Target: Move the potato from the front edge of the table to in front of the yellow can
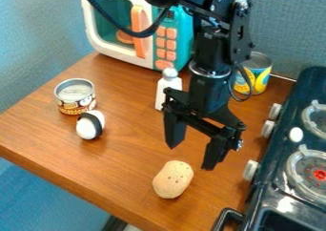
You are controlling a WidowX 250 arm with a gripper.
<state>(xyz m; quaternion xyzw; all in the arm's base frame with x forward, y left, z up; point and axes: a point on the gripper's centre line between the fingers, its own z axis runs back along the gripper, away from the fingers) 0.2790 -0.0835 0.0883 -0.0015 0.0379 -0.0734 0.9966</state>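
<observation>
The black gripper (191,154) hangs over the middle right of the wooden counter, its two fingers spread apart with nothing between them. Below and slightly left of it lies a tan, potato-like object (173,179) with small dark dots, not touched by the fingers. Behind the gripper's left side stands a white bottle (168,89) with a rounded cap. Farther left, a white egg-shaped item with a black band (90,125) rests just in front of a small tin can (76,97). A taller yellow and blue can (255,74) is at the back, right of the arm.
A toy microwave (138,27) in teal and white, with an orange handle, stands at the back left. Along the right side is a dark toy stove (275,196) with knobs and burners. The counter's front edge runs diagonally across the lower left.
</observation>
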